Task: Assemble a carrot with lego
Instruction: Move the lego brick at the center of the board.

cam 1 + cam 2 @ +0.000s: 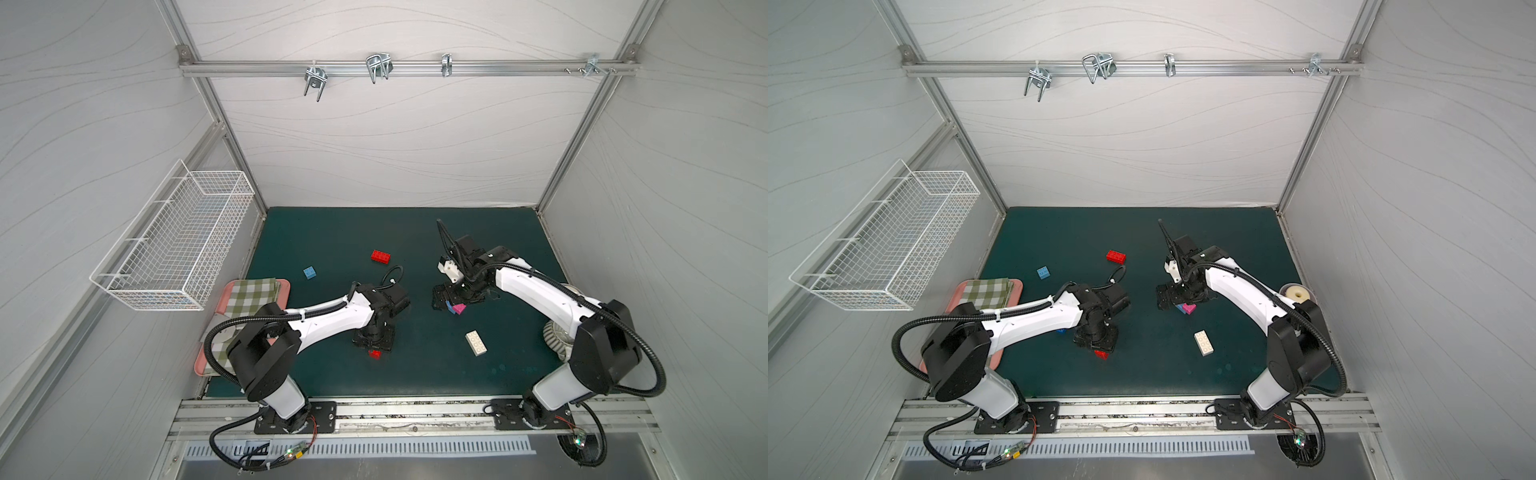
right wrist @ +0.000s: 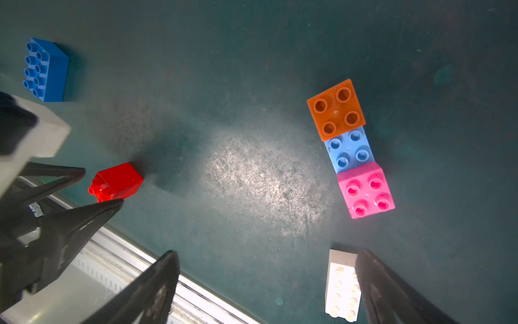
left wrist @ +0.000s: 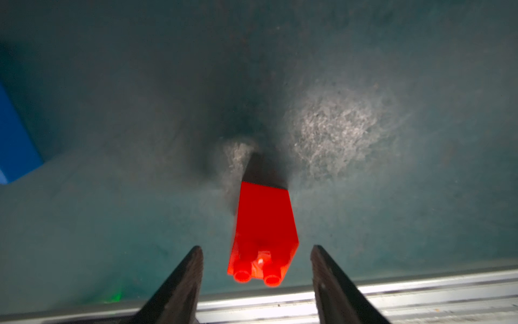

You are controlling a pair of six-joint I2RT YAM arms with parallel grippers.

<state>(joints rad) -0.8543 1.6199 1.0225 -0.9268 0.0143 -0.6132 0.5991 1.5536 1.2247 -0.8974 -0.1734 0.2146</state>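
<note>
Straddling the small red brick (image 3: 263, 224), left gripper (image 3: 256, 247) grips nothing yet, jaws apart; right gripper (image 2: 267, 252) hangs wide open over the orange-blue-pink row (image 2: 349, 150). White brick (image 2: 342, 289), long red brick (image 1: 380, 256), blue brick (image 2: 46, 70) lie loose: barely begun.

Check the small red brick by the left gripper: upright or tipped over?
Upright: the small red brick stands with its studs pointing up, not sideways, in both wrist views.

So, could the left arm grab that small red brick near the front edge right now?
Probably yes. The left gripper is open and straddles the red brick, with a gap showing on each side. Nothing else lies between them, so closing should catch it.
</note>
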